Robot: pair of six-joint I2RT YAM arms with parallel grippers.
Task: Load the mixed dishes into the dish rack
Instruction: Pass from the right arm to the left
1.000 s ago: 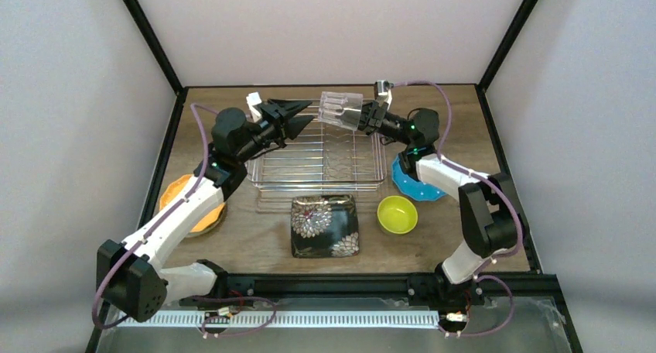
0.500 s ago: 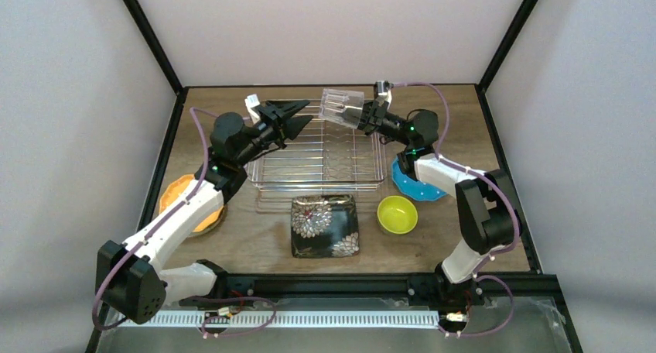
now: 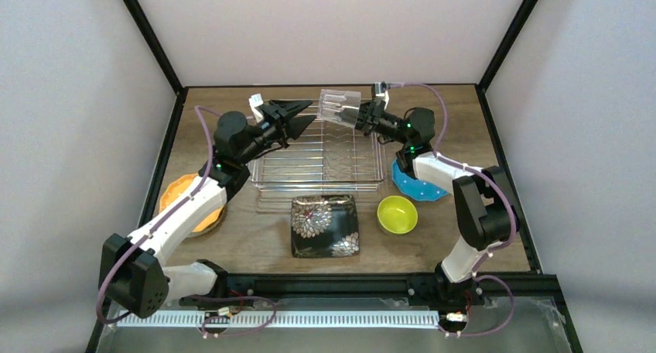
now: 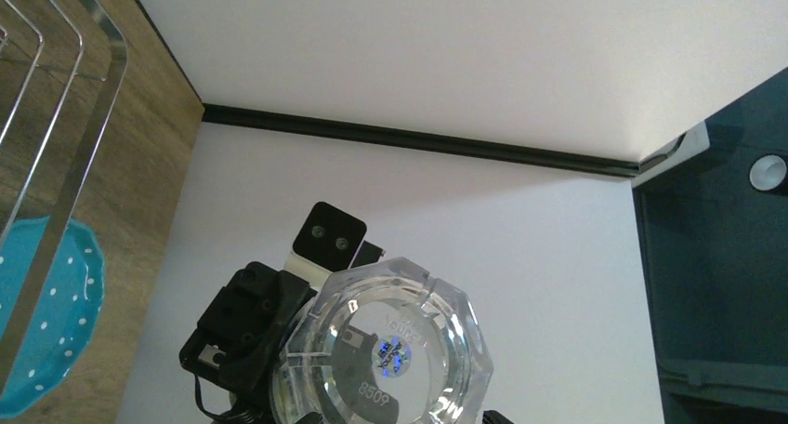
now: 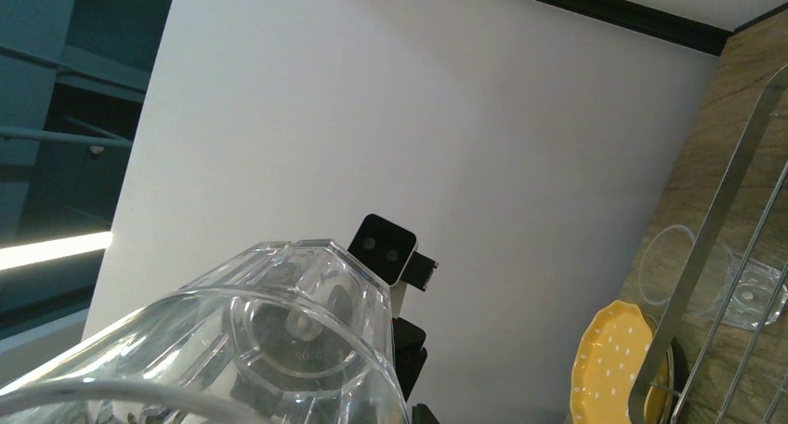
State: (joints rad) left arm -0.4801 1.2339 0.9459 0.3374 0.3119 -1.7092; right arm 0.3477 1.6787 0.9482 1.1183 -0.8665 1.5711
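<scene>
One glass cup [image 3: 339, 107] lies sideways, pinched by the right gripper [image 3: 360, 117]. The spread left gripper [image 3: 309, 111] faces its base from nine o'clock.

Glass cup [image 3: 339, 107] was up in the air, tipped on its side, faceted base pointing left, pinched at the rim end by the right gripper [image 3: 359, 117], hanging over the far edge of the dish rack [image 3: 321, 161]. The rack, silver wire with low sides, sat mid-desk with no dish seen inside from above. Black floral plate [image 3: 324, 226] lay flat just in front of it. The yellow-green bowl [image 3: 397, 214] stood upright to that plate's right. The blue dotted plate [image 3: 418, 186] lay by the rack's right side, partly under the arm. The orange plate [image 3: 184, 198] lay well off left. A second clear cup [image 5: 683, 266] showed beside the rack's rim wire
</scene>
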